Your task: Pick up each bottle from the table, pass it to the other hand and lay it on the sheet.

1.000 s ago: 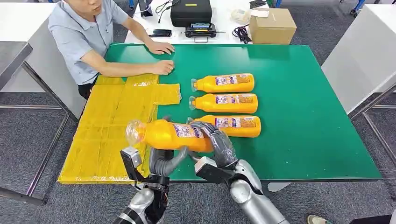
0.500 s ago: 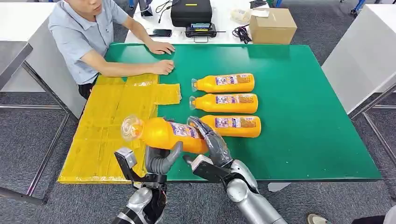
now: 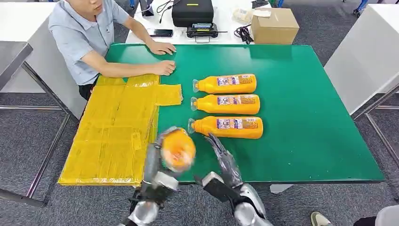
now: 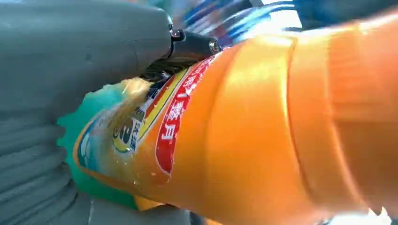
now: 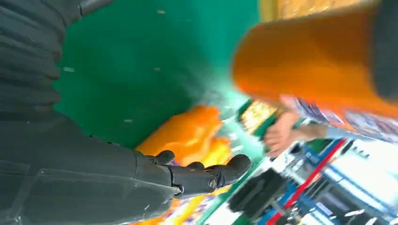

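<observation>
- Your left robot hand [image 3: 157, 162] holds one bottle [image 3: 176, 149] up in the air at the near edge of the bench [image 3: 301, 117]. Its fingers are wrapped tight around the bottle's body.
- In the left wrist view you can see the bottle [image 4: 263, 131] pressed against the hand by its label.
- Your right robot hand [image 3: 225, 162] has nothing in it. Its fingers are apart and reach out flat, just right of the bottle.
- Three more bottles lie on their sides in a row on the bench: a far one [image 3: 225, 84], a middle one [image 3: 226, 104] and a near one [image 3: 227, 126]. Their caps point left.
- The yellow sheet [image 3: 113, 127] lies on the left side of the bench. A person's hand [image 3: 164, 67] rests at its far end.
- The bottle looks full of liquid, so I think it is heavy for its size.
- The plastic looks smooth and hard. It may slip or roll.
- Take hold around the thick middle, by the label, not the thin neck.
- Lay it down gently on its side so it does not roll off the sheet.
</observation>
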Robot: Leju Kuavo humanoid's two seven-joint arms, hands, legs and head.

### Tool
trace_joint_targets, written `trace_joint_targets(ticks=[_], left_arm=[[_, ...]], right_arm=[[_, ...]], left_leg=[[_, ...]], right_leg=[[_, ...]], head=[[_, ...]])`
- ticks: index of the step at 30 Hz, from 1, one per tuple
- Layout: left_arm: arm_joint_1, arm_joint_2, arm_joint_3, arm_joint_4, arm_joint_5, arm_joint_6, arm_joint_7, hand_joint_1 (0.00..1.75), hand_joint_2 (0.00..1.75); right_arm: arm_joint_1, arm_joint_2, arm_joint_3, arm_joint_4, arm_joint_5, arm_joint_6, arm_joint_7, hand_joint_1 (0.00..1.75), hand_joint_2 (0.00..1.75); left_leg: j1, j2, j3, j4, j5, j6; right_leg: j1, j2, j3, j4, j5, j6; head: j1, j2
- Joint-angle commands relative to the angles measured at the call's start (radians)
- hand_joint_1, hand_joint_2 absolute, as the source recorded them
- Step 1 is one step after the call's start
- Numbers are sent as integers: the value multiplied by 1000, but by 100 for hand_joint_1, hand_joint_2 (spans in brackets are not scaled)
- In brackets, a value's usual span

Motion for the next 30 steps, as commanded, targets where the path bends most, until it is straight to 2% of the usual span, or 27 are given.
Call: trace_joint_targets(ticks=[1,4,5,6,7,8,11,22,23,25,27,30], left_arm=[[29,-28,465,-158,-671,5,150,175,175],[7,44,429,-138,-827,5,314,175,175],[-20,147,328,-80,-863,5,469,175,175],[-33,182,274,-62,-863,5,541,175,175],[-76,258,170,5,-863,5,664,175,175],[-101,286,112,45,-863,5,730,175,175],[-177,318,57,204,-863,5,807,175,175],[-189,318,56,217,-863,5,808,175,175],[-212,325,24,279,-863,5,831,175,175],[-253,298,74,377,-848,-9,792,175,175],[-305,299,87,467,-859,-38,751,175,175],[-314,276,111,490,-771,-23,628,175,175]], right_arm=[[-1,4,-138,-13,12,1,-4,0,175],[-3,14,-176,-5,9,4,-4,0,175],[-3,19,-188,-2,9,4,-9,0,175],[-3,21,-192,-1,10,5,-10,0,175],[-2,25,-198,1,10,10,-11,0,175],[-1,27,-200,2,11,14,-13,0,175],[-1,32,-207,10,11,21,-18,0,175],[-3,32,-208,12,11,22,-19,0,175],[-3,33,-211,14,10,24,-20,0,175],[-6,37,-219,19,8,28,-25,0,175],[-16,43,-225,32,4,30,-35,0,175],[-18,49,-234,37,-6,20,-48,0,175]], left_leg=[[1,5,3,0,-2,-2],[2,6,5,0,-1,-4],[1,4,4,0,0,-2],[2,4,6,0,-1,-3],[2,3,6,-2,1,-3],[2,2,7,-2,0,-4],[2,0,5,-2,2,-4],[3,0,6,0,0,-4],[2,-1,4,0,1,-3],[2,-1,4,-1,2,-3],[2,-1,3,-1,2,-3],[3,1,4,0,2,-4]], right_leg=[[1,4,1,0,0,-2],[2,3,2,0,0,-4],[1,1,1,0,0,-3],[2,1,3,0,-1,-4],[2,0,4,-1,0,-4],[2,0,5,-1,-1,-4],[2,-2,3,0,-1,-3],[2,-1,5,0,-1,-4],[1,-1,3,0,-1,-3],[1,-1,3,0,0,-3],[2,-1,2,0,0,-2],[3,0,3,0,0,-3]], head=[[0,0],[0,0],[0,0],[0,0],[0,0],[0,0],[-1,0],[0,0],[0,0],[0,0],[0,0],[0,0]])
